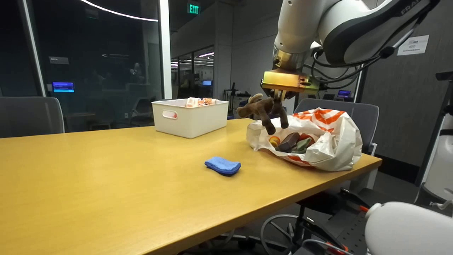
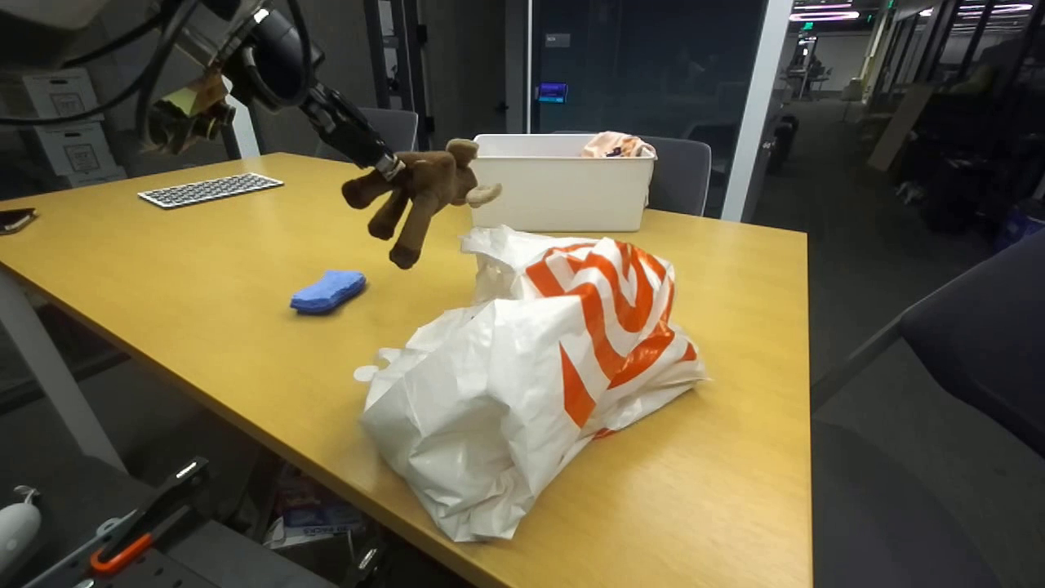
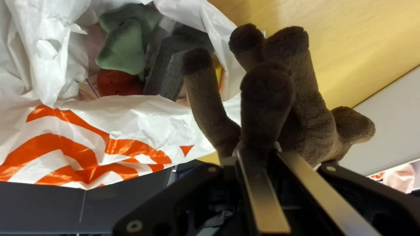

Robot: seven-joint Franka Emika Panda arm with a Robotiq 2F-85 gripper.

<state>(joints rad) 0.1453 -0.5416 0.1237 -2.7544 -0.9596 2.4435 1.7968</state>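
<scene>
A brown plush moose (image 1: 261,109) with pale antlers hangs above the table, pinched by my gripper (image 1: 279,96) at its back end. In the wrist view the gripper (image 3: 261,150) is shut on the plush, whose legs point away from the fingers. Just beside and below it lies a white plastic bag (image 1: 334,143) with orange stripes, its mouth open. Inside the bag show a dark grey block (image 3: 167,68), a green soft thing (image 3: 123,49) and a red thing (image 3: 118,82). A folded blue cloth (image 2: 328,291) rests on the table near the bag.
A white bin (image 2: 563,196) with a patterned cloth (image 2: 618,145) in it stands behind the bag on the yellow table (image 1: 106,184). A keyboard (image 2: 211,190) lies farther along the table. Chairs stand around the edges, including a grey one (image 1: 339,106) behind the bag.
</scene>
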